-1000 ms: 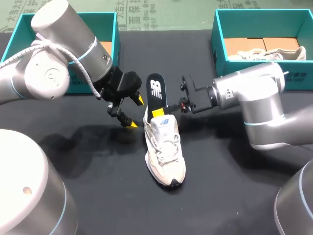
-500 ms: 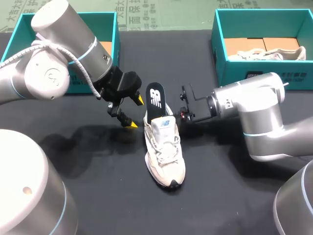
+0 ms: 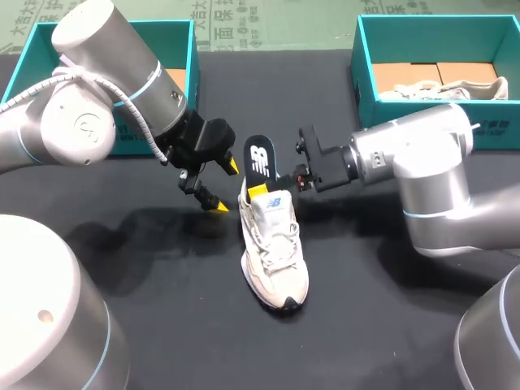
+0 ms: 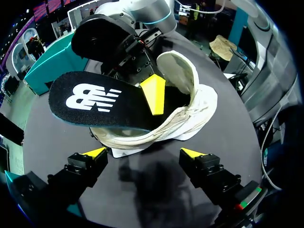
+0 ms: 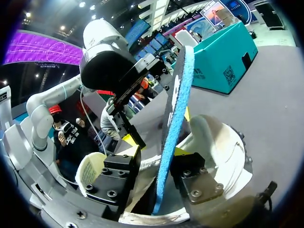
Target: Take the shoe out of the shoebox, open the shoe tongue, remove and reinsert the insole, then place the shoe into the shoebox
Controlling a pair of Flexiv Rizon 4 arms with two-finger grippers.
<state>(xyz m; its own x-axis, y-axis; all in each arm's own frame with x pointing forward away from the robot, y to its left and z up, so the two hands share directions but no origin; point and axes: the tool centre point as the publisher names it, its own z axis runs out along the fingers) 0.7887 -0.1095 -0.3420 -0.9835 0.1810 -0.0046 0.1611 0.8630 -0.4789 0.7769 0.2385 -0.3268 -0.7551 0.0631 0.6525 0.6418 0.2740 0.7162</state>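
Standing near the middle of the black bench [image 3: 366, 325], between the left shoebox [image 3: 16, 71] and the right shoebox [image 3: 382, 110], the shoe [image 3: 275, 252] is recorded as out of any box, with its toe turned toward the robot and its heel opening toward the far side. Shoe: white lace-up trainer, judged light, soft in the upper and stiffer at sole and heel. It is best taken across the heel collar or the sole sides, not by laces or tongue. Insole [image 3: 260, 156]: black top, blue underside. One end is sunk in the shoe's mouth and the other juts out over the heel collar. It is judged thin, light and flexible, liable to buckle if pushed from its free end, so a hold close to the shoe's mouth is preferred. Right end effector [image 5: 159, 161]: pressed onto the insole, which is pinched from top and underside. Left end effector [image 4: 142, 154]: spread, with nothing held, placed just beside the heel and clear of it. The shoe is braced by nothing and is judged likely to slide when the insole is driven in.
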